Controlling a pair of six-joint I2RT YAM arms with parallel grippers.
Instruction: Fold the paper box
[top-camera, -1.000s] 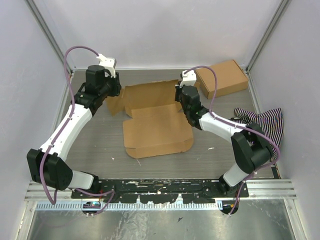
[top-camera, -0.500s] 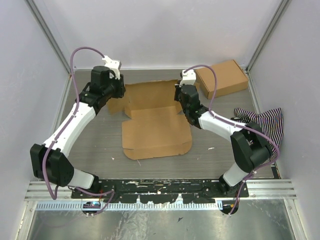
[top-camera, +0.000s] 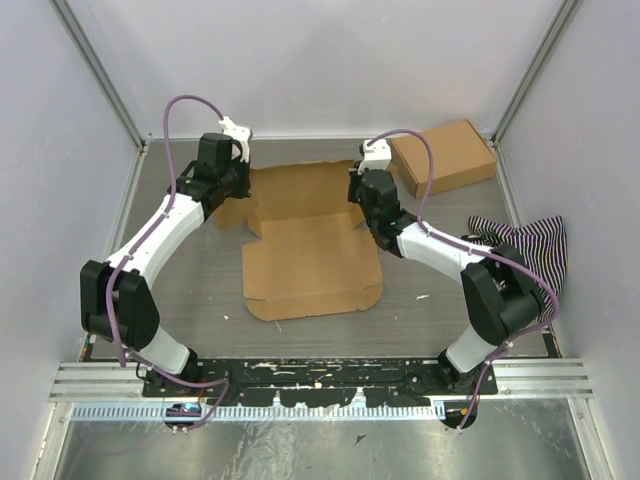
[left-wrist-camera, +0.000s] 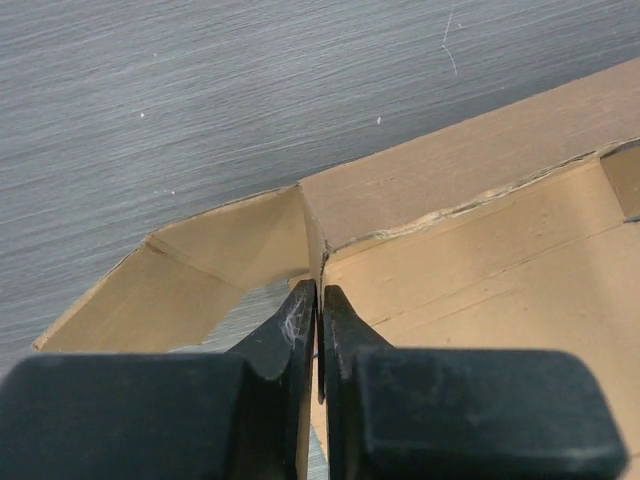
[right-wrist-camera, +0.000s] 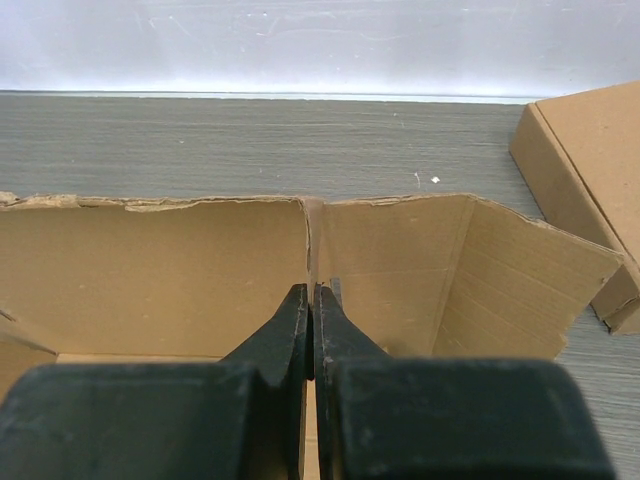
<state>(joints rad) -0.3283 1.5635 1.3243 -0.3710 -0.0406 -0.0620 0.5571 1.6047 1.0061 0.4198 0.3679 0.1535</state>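
Note:
The paper box is a brown die-cut cardboard sheet lying mid-table, its near panel flat and its rear panels raised. My left gripper is at the box's rear left corner. In the left wrist view the left gripper is shut on the thin upright wall edge of the paper box, with a side flap angling off to the left. My right gripper is at the rear right corner. In the right wrist view the right gripper is shut on the standing wall of the paper box.
A compact flat brown carton lies at the back right, close to the right arm, and the same carton shows in the right wrist view. A black-and-white striped cloth is bunched at the right wall. Enclosure walls close in three sides.
The left arm has come down onto the box's rear left corner, and its jaws have closed on the wall there. The right arm has stayed put, still gripping.

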